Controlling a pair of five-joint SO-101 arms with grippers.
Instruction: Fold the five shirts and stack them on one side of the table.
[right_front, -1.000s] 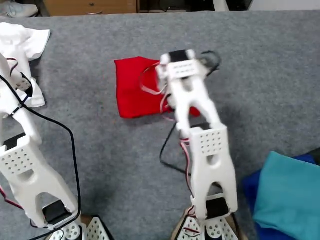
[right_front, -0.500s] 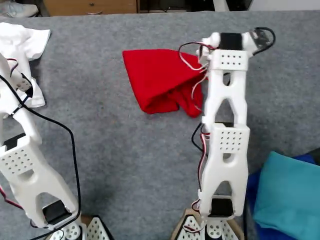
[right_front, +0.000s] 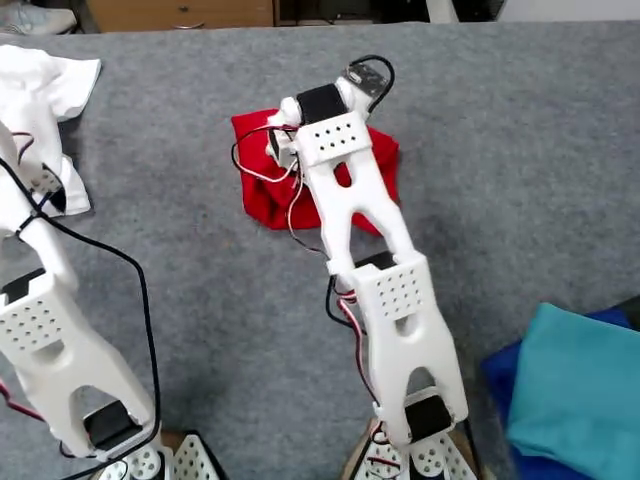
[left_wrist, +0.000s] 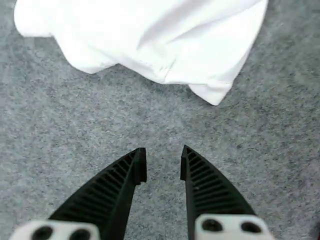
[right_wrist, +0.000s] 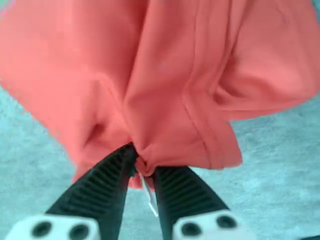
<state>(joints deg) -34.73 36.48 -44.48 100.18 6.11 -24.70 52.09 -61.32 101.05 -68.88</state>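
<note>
As seen from the high view, red shirt (right_front: 256, 192): soft crumpled heap on the grey, felt-like table (right_front: 200, 300), toward the far middle, partly under the right arm (right_front: 400, 300).
High view, white shirt (right_front: 45, 75): loose, rumpled, at the far left corner beside the left arm (right_front: 50, 330).
High view, teal shirt (right_front: 580, 390): flat folded slab at the near right, lying on a dark blue shirt (right_front: 497, 372).
High view, arm build: white perforated plastic links, trailing black and red wires (right_front: 140, 300).
Left wrist view, left gripper (left_wrist: 162, 162): black ribbed tapered fingers, parted, tips over bare grey nap, just short of the white shirt (left_wrist: 150, 35).
Left wrist view, added detail: smooth cloth, stitched hem along a rounded edge.
Right wrist view, right gripper (right_wrist: 142, 161): ribbed black fingers clamped on a pinch of the red shirt (right_wrist: 165, 90).
Right wrist view, added detail: deep folds fanning from the pinch, double-stitched hem, small white tag (right_wrist: 150, 196) between the fingers.
</note>
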